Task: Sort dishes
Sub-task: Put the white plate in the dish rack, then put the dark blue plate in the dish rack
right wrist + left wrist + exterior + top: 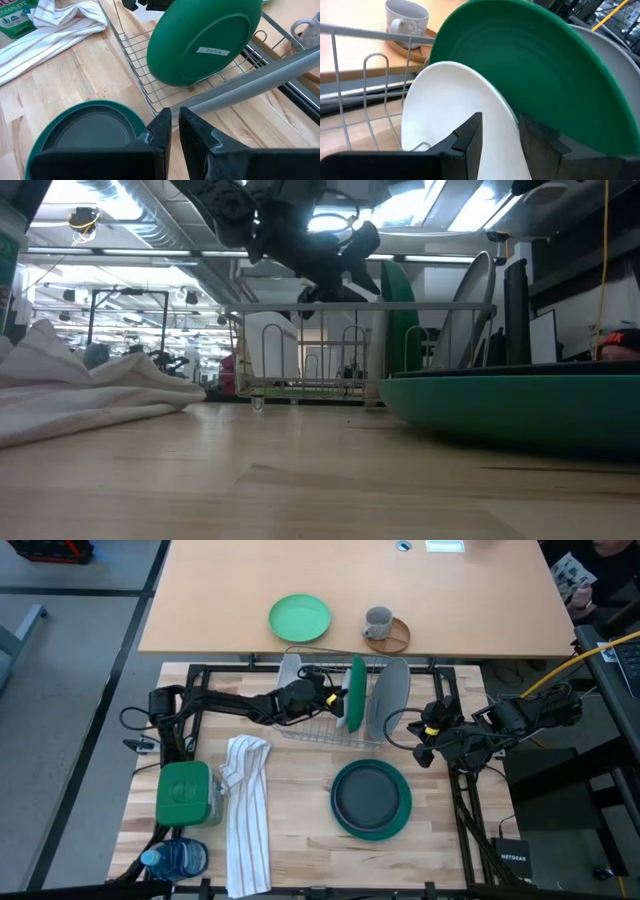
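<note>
Dishes: four stand in the wire rack (310,725) at the back of the wooden table (300,830); two more are stacked flat in front of it.

Left side of table: green box (183,792), blue bottle (172,860), striped cloth (245,810) lying crumpled.

Left gripper (500,145) is over the rack, fingers set narrowly apart, straddling the rim of a white plate (455,115) standing in the rack. Whether the pads actually press on the rim cannot be told. Just right of the white plate stands the dark green plate (355,693), upright, and right of that a light grey plate (392,695), leaning slightly.

In front of the rack, toward the right: teal-green plate (371,800) flat on the table, with a charcoal plate (368,793) lying inside it.

Right gripper (172,125) hangs above the table between the stacked pair and the rack's right end, fingers nearly together with a thin gap, nothing between them.

On the far desk (200,600) beyond the rack: small mint-green plate (299,617), and a grey mug (377,623) on a wooden coaster (398,637).
</note>
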